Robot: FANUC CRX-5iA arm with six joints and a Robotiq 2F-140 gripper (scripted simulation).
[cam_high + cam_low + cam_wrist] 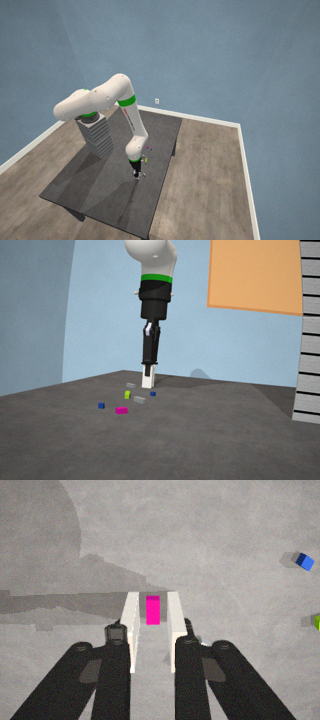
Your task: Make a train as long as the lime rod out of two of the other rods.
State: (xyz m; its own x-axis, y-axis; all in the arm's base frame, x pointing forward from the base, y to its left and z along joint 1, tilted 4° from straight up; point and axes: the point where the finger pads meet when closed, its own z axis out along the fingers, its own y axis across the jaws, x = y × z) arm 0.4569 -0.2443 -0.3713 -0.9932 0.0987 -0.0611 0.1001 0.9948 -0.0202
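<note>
My gripper [137,176] [148,381] [153,607] is down at the table top, its white fingertips a little apart on either side of a small magenta rod [154,610]. A narrow gap shows on each side of the rod, and it lies flat on the table. In the exterior view the fingers hide this rod. The lime rod [146,160] [127,394] [316,622] lies close by. Two grey rods [130,385] [139,399], two blue rods [152,393] [101,405] and a second magenta rod [121,410] lie scattered around it. One blue rod [306,562] also shows in the wrist view.
The rods lie on a dark grey table [103,180] [206,433]. The arm's ribbed grey pedestal [96,136] [308,343] stands at the table's left side in the top view. An orange panel [254,276] hangs on the wall behind.
</note>
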